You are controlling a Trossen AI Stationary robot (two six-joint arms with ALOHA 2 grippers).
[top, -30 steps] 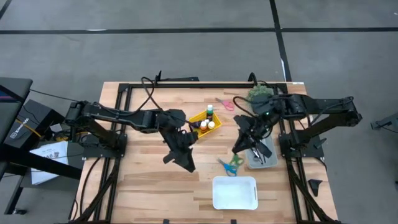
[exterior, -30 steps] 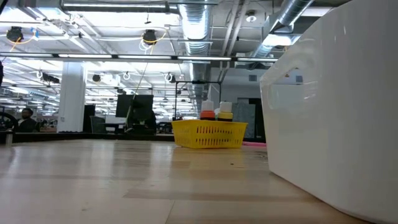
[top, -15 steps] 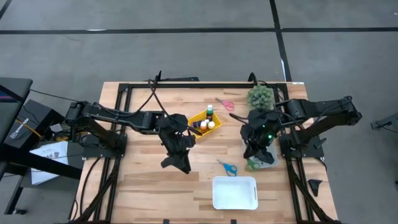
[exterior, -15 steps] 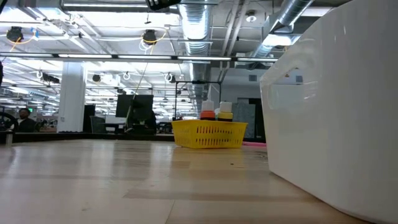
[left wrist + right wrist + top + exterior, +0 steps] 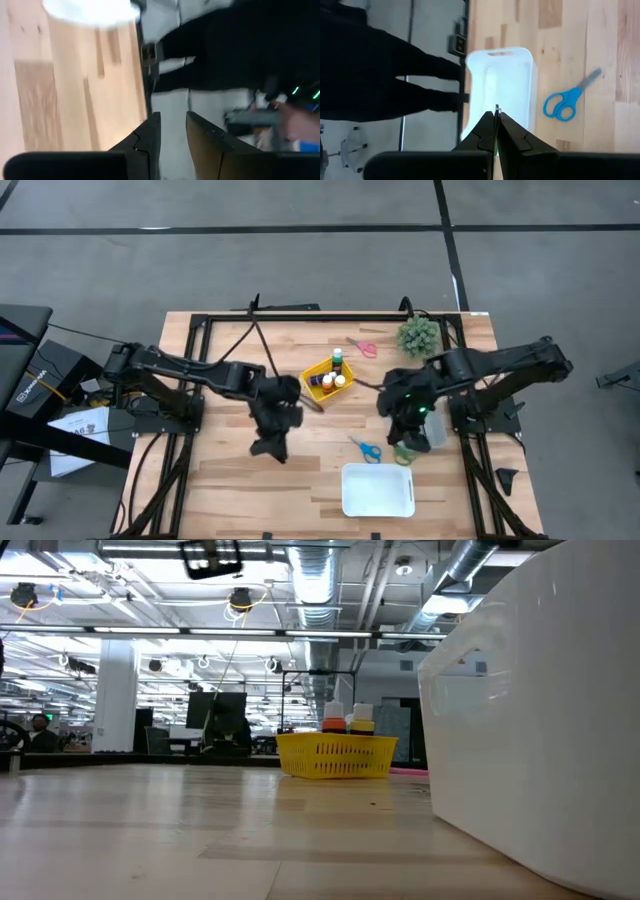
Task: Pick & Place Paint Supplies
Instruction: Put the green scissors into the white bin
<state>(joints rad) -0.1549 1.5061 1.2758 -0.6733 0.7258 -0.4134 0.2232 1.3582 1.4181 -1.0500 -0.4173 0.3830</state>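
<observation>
Over the white bin (image 5: 502, 85), the right gripper (image 5: 496, 120) has arrived, fingers pinching the green scissors (image 5: 497, 111)

Arm finish: both my arms are matte black, built of jointed segments.
Cabling: black cables loop from my left arm toward the table's rear rail.
Indicator: a small green light glows on my right arm near the wrist.
Fingers (image 5: 150, 137): dark, flat-sided and tapering to angular tips.
Mounts: black frames carry my arm bases.
</observation>
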